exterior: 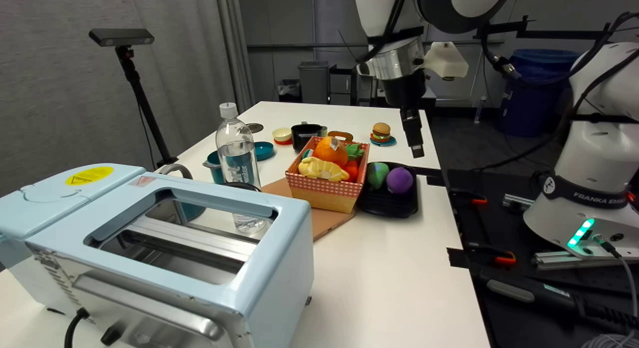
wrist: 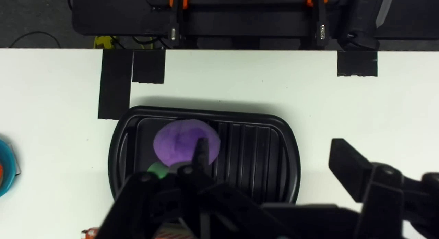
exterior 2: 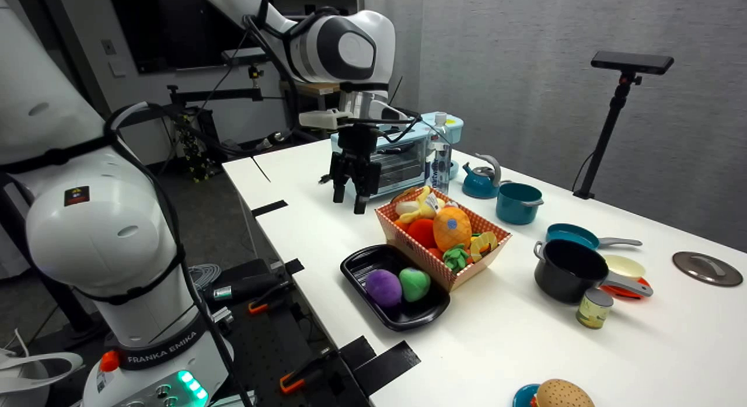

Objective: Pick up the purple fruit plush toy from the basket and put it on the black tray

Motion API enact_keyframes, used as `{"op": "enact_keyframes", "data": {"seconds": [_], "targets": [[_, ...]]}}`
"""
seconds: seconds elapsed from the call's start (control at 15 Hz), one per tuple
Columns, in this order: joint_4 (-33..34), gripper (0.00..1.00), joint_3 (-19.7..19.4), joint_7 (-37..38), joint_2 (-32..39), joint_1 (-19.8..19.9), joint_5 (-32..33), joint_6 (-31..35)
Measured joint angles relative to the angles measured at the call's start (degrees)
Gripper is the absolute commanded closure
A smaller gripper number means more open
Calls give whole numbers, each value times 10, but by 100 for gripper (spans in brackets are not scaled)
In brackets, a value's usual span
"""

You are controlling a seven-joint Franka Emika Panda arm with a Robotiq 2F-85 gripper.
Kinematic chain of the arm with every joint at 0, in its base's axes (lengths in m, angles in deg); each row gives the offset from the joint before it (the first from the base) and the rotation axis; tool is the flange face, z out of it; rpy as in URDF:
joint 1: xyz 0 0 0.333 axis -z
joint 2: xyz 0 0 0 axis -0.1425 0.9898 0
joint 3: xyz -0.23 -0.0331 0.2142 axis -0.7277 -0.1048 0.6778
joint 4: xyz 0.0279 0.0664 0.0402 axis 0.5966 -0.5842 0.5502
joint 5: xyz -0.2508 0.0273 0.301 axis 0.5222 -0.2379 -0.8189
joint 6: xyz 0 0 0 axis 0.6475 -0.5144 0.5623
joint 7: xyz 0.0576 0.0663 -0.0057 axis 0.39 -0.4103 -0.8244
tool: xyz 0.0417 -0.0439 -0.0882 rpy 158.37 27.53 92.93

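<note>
Wrist view: seen from above, a glossy black tray (wrist: 252, 146), shallow, round-cornered and ribbed inside, lies on a flat white desk (wrist: 219, 81).
Tray contents: a rounded, dark-purple plush fruit (wrist: 181, 139) sits inside, right beside a rounded green soft toy (wrist: 158, 169), which is mostly hidden from this angle by the black jaws.
Jaws: spread wide apart and holding nothing; in both exterior views they hang above the desk, pointing down, apart from the tray and the toys.
Next to the tray: a rectangular basket (exterior: 323, 193) with red-and-white checked upper sides and pale tan lower sides stands just beside one long edge.
Basket contents: an orange, oval plush toy (exterior 2: 452, 228), a round red soft toy (exterior 2: 421, 233) and a yellow, banana-shaped soft toy (exterior 2: 426, 207), heaped together.
Elsewhere on the desk: a pale-blue, boxy, toaster-like appliance (exterior: 159, 274) stands near an upright, clear plastic bottle (exterior: 238, 163) with a white cap.
Past the basket: a teal kettle (exterior 2: 480, 187) with a grey handle, a round teal pot (exterior 2: 516, 205) and a round black saucepan (exterior 2: 557, 283).
</note>
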Motion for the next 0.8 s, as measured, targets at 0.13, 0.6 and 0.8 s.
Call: {"op": "enact_keyframes", "data": {"seconds": [0.13,0.6,0.8], "targets": [[0,0,-1,0,0,0,0,-2],[0,0,-1,-1,4,0,-5,-9],[0,0,-1,-1,4,0,-5,-9]]}}
